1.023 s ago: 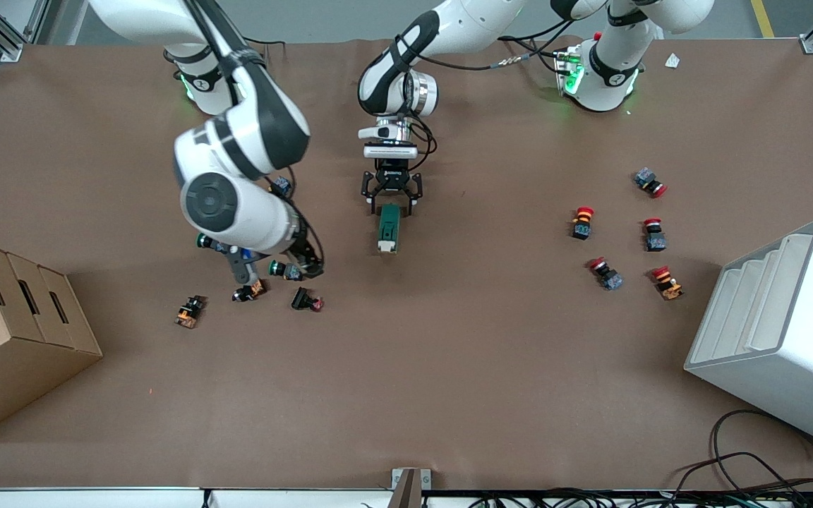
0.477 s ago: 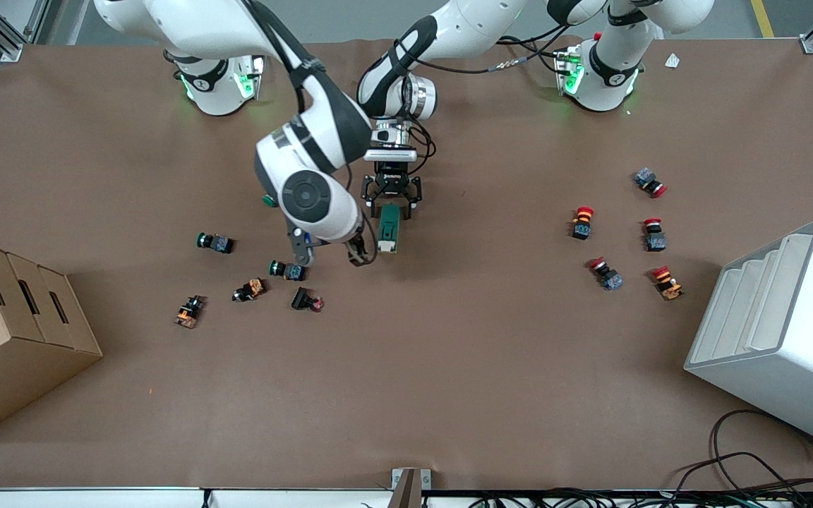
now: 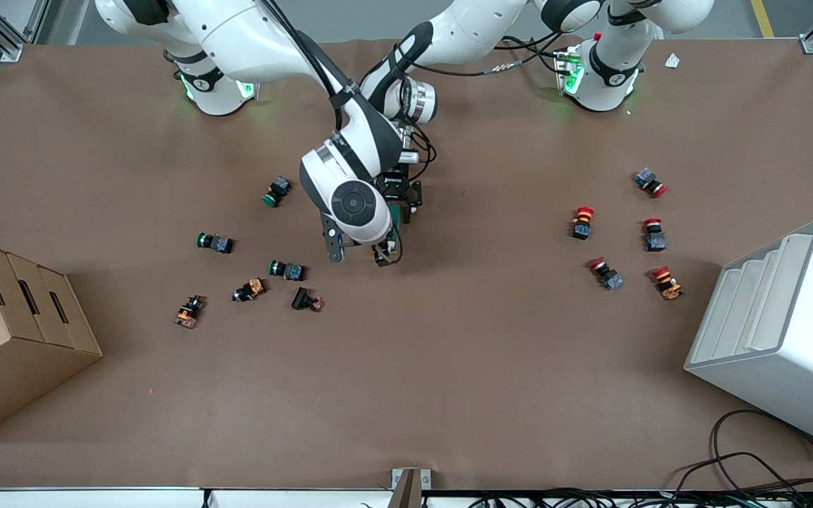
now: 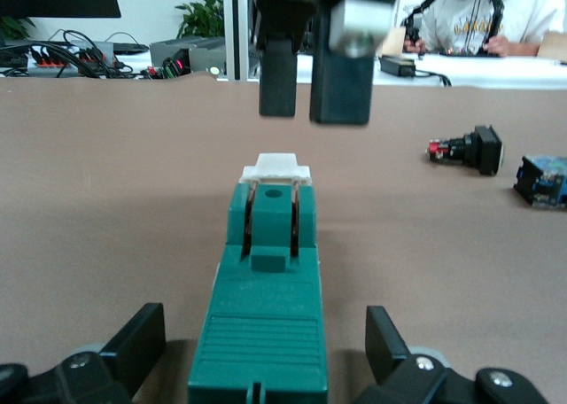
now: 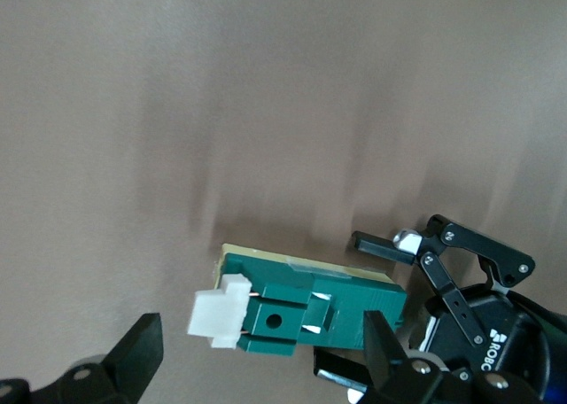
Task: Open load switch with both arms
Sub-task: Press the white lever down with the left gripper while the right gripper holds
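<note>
I see the load switch (image 4: 268,306) lying flat on the brown surface (image 3: 449,367), white toggle end toward the front camera. My right gripper (image 5: 257,369) hangs over that toggle end, jaws spread. At the switch's other end, my left gripper (image 4: 266,364) straddles its body, jaws spread and not touching.

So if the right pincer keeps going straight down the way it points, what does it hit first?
Probably the white toggle of the load switch, right under the open right pincer; depth is unclear.
</note>
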Action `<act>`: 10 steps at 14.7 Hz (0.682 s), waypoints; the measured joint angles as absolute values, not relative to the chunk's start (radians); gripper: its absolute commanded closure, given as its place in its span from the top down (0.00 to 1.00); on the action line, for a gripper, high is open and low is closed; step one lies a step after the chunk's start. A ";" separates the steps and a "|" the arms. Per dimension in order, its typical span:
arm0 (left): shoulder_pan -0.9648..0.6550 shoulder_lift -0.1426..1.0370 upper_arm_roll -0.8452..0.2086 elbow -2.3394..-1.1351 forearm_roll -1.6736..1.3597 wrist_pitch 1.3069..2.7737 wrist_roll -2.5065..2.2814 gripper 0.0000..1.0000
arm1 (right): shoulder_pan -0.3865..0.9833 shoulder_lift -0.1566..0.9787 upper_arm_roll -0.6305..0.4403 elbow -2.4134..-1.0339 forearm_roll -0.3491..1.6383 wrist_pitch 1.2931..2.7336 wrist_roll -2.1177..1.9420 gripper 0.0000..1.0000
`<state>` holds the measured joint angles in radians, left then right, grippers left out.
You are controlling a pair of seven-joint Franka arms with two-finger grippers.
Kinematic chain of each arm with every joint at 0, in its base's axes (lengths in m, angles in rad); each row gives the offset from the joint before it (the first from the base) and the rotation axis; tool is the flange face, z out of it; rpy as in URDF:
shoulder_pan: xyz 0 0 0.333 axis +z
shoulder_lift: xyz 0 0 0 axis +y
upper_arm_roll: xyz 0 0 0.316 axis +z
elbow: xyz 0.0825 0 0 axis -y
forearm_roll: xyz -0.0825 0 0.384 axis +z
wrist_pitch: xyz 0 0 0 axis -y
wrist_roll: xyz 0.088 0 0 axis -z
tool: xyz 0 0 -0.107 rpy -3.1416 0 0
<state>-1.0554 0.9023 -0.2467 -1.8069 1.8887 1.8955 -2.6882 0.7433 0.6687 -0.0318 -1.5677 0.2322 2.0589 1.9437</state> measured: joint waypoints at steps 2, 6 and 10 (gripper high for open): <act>-1.070 0.918 -0.246 -1.803 1.898 1.852 -2.708 1.00 | 0.750 0.673 -0.032 -1.568 0.232 2.059 1.945 1.00; -1.081 0.932 -0.245 -1.799 1.908 1.824 -2.707 1.00 | 0.757 0.686 -0.032 -1.568 0.232 2.066 1.948 1.00; -1.083 0.938 -0.245 -1.801 1.923 1.813 -2.695 1.00 | 0.757 0.708 -0.035 -1.568 0.232 2.083 1.948 1.00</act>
<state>-1.0831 0.9381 -0.2447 -1.8005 1.9230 1.8126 -2.6955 0.7566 0.7079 -0.0352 -1.5676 0.2321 2.0826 1.9483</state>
